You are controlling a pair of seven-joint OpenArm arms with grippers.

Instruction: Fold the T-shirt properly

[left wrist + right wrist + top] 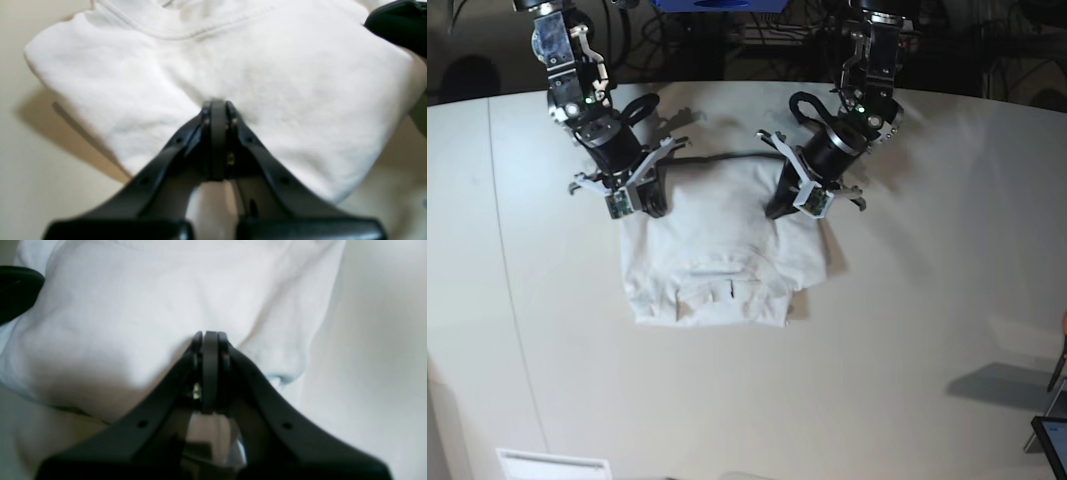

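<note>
Two black grippers press down on the far edge of the cloth, each with its jaws drawn fully together. The left gripper [218, 104] has its fingers pinched flat against each other, and their tips sit on the white fabric; whether any cloth is caught between them cannot be told. The right gripper [210, 335] stands the same way, fingers closed tight, tips sunk into a soft dent with creases running away from them; again no held fold can be made out.

Under both lies the large plain white short-sleeved T-shirt [719, 255] of soft, slightly wrinkled fabric, already folded into a compact rectangle. In the base view the left gripper [777, 208] meets the shirt's far right corner and the right gripper [649, 205] its far left corner. The ribbed collar shows at the near edge of the bundle, and a hemmed seam curves across the left wrist view.

The shirt rests near the middle of the broad pale round-edged table [927, 330], well apart from its rim. Dark cables [727, 35] tangle behind the table.
</note>
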